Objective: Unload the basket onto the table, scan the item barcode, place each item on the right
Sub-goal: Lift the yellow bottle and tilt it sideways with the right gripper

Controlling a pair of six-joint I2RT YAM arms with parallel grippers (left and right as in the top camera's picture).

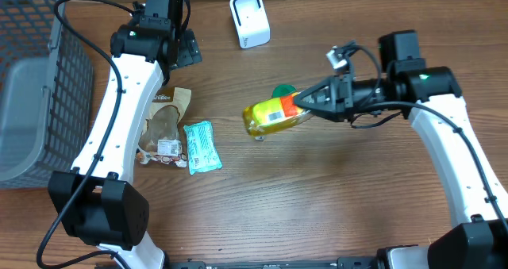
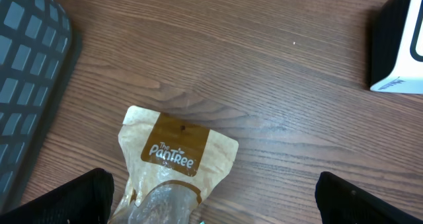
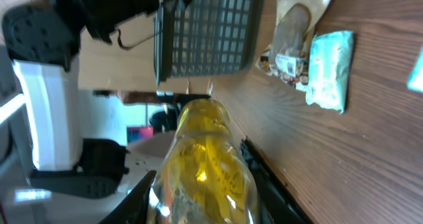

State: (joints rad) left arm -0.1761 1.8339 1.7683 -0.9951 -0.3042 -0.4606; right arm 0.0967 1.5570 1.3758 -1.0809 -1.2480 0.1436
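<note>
Fingers (image 1: 319,96) of the right gripper (image 1: 302,104) are clamped narrowly on one end of the yellow bottle (image 1: 270,118), which we see held sideways over the middle of the table (image 1: 357,205). The left gripper (image 1: 181,53), near the far edge, spreads its fingers (image 2: 73,197) wide and holds nothing. In descending size we note: grey basket (image 1: 28,78), left edge; brown snack pouch (image 1: 163,122), toward the left edge; white scanner (image 1: 250,19), far edge; teal packet (image 1: 202,146), just beside the pouch.
</note>
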